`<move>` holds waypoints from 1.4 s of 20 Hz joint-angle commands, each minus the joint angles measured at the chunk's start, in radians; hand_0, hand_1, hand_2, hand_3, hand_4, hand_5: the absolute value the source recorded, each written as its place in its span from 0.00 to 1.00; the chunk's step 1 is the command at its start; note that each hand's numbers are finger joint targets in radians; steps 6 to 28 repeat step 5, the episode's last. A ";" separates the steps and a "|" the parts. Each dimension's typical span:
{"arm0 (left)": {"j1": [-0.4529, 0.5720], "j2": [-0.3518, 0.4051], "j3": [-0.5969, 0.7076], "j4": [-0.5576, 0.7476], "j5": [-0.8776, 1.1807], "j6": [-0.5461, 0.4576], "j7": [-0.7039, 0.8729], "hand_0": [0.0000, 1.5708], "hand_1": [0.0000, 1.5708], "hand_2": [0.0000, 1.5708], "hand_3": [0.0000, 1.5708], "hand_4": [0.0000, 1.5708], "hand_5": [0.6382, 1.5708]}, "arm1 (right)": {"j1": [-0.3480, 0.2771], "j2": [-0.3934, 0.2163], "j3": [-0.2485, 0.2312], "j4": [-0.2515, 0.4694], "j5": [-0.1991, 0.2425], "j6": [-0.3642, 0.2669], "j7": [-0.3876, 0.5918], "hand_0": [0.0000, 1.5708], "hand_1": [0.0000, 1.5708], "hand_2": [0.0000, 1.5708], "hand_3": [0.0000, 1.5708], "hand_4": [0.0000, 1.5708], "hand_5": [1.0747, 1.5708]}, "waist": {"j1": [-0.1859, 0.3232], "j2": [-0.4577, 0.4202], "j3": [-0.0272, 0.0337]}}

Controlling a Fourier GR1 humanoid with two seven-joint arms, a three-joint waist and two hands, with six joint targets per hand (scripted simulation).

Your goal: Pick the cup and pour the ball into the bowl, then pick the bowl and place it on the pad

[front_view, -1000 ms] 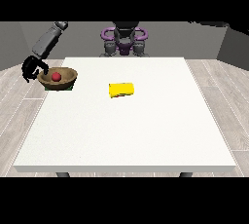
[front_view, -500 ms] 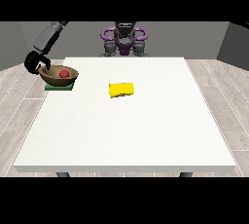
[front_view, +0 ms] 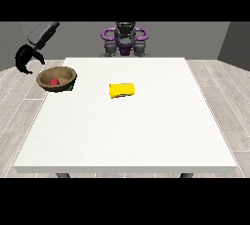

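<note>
The brown bowl [front_view: 62,75] sits near the table's left edge with the red ball [front_view: 53,81] inside it. It rests on the green pad [front_view: 71,88], of which only a corner shows under the bowl's right side. The yellow cup [front_view: 122,90] lies on its side near the table's middle. The hand at the view's left [front_view: 26,58] hangs up and to the left of the bowl, beyond the table's edge. Its fingers are spread in a relaxed curve and hold nothing. No hand shows at the view's right.
The white table [front_view: 132,136] stretches wide toward the camera. The robot's torso [front_view: 125,38] stands behind the table's far edge. Grey wooden floor surrounds the table.
The hand at the view's left has let go of the bowl and drawn back up and to the left. The bowl stays on the pad with the ball in it.
</note>
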 commanded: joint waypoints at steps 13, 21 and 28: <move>0.059 -0.131 -0.138 -0.011 -0.035 0.093 0.133 0.00 0.00 0.00 0.00 0.63 1.00 | -0.082 0.046 0.045 -0.093 -0.001 0.070 0.067 0.00 0.00 0.00 0.00 0.45 0.29 | -0.077 -0.333 -0.0039; 0.059 -0.131 -0.138 -0.011 -0.035 0.093 0.133 0.00 0.00 0.00 0.00 0.63 1.00 | -0.082 0.046 0.045 -0.093 -0.001 0.070 0.067 0.00 0.00 0.00 0.00 0.45 0.29 | -0.077 -0.333 -0.0039; 0.059 -0.131 -0.138 -0.011 -0.035 0.093 0.133 0.00 0.00 0.00 0.00 0.63 1.00 | -0.082 0.046 0.045 -0.093 -0.001 0.070 0.067 0.00 0.00 0.00 0.00 0.45 0.29 | -0.077 -0.333 -0.0039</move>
